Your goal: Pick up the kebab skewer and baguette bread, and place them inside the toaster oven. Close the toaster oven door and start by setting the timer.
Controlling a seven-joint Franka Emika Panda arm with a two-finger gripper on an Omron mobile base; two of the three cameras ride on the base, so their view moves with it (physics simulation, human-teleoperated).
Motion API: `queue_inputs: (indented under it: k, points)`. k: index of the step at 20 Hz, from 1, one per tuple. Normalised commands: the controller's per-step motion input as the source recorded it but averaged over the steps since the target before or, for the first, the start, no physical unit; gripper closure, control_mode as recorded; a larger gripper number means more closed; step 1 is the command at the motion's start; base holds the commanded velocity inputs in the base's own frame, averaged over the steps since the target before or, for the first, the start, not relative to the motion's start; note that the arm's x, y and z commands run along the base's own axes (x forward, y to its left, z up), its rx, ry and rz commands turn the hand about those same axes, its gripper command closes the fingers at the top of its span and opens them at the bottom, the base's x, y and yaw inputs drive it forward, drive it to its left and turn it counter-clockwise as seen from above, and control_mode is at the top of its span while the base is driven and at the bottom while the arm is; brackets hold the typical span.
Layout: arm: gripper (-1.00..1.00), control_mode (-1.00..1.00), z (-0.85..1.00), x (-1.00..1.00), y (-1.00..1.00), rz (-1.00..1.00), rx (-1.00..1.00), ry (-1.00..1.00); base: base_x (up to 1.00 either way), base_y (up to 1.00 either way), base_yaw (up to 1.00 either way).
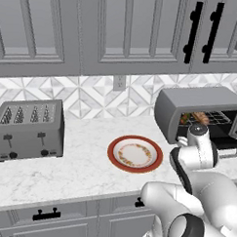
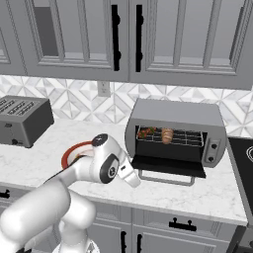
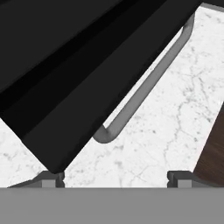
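While the toaster oven (image 2: 175, 132) stands at the counter's (image 1: 84, 172) back right, its toaster oven door (image 2: 168, 165) hangs open and flat, handle (image 3: 144, 89) forward; on the rack lie the kebab skewer (image 2: 147, 132) at left and the baguette bread (image 2: 168, 135) just beside it. Four-slot toaster (image 1: 28, 128) far left; red-rimmed plate (image 1: 135, 154) between. Gripper (image 3: 114, 177) above door's edge, jaws apart, holding nothing
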Motion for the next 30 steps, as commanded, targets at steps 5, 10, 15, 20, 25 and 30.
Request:
queue_inputs:
  k: [5, 10, 15, 20, 25, 30]
  points:
    - [-1.00, -1.00, 0.22, 0.21, -0.13, -0.02, -0.09, -0.18, 0.00, 0.00, 0.00]
    - [-1.00, -1.00, 0.20, 0.26, -0.11, -0.02, -0.06, -0.14, 0.00, 0.00, 0.00]
    - [-1.00, -1.00, 0.21, 0.34, -0.10, 0.00, -0.03, -0.13, 0.00, 0.00, 0.00]
    - [-1.00, -1.00, 0.30, 0.38, -0.19, 0.00, -0.04, -0.12, 0.00, 0.00, 0.00]
    - [-1.00, -1.00, 0.19, 0.27, -0.19, 0.00, -0.03, -0.07, 0.00, 0.00, 0.00]
    - [-1.00, -1.00, 0.04, 0.10, -0.07, 0.00, -0.02, -0.06, 0.00, 0.00, 0.00]
